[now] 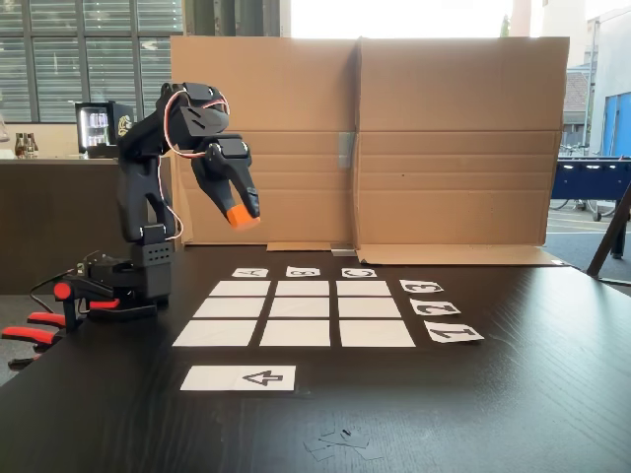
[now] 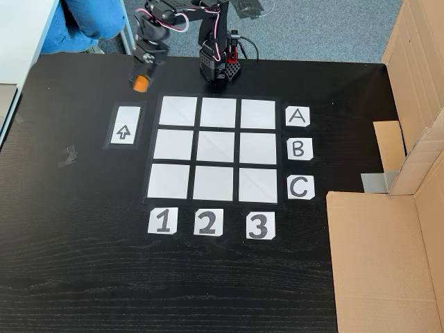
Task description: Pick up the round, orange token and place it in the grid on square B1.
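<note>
My black gripper [image 1: 242,211] is shut on the orange token [image 1: 241,218], holding it well above the table. In the top-down fixed view the gripper [image 2: 142,76] and token [image 2: 141,84] hang over bare table just past the far left corner of the grid [image 2: 218,148], above the arrow strip. The grid [image 1: 295,312] is nine white rectangles edged by letter and number cards. Square B1 [image 2: 173,144] is the left rectangle of the middle row there; in the front fixed view square B1 [image 1: 295,333] is the near middle one. Nothing lies on it.
A white strip with a black arrow [image 2: 125,125] lies beside the grid. Cardboard walls [image 1: 394,148] stand behind the table. Orange-red clamp handles [image 1: 39,330] sit by the arm's base [image 1: 138,276]. Faint marks show on the table near the front edge. A person's legs [image 2: 90,17] are beyond the table.
</note>
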Robot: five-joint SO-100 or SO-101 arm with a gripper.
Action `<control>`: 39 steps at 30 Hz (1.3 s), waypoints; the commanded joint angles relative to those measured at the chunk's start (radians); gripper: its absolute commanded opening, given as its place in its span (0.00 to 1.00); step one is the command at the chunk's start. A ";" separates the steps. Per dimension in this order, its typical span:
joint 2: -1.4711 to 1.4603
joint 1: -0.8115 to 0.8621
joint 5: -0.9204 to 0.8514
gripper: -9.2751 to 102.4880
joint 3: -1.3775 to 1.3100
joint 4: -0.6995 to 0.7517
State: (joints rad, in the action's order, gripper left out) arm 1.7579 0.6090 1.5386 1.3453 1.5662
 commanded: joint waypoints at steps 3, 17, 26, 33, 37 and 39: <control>0.043 -0.083 -0.005 0.08 0.057 -0.005; -0.232 -0.143 0.006 0.08 0.055 -0.044; -0.439 -0.193 0.044 0.08 0.020 -0.141; -0.552 -0.233 0.081 0.08 -0.020 -0.181; -0.603 -0.249 0.100 0.08 -0.038 -0.196; -0.618 -0.258 0.104 0.08 -0.037 -0.207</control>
State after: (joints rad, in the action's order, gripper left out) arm 1.1397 0.3636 1.6322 1.3438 1.3729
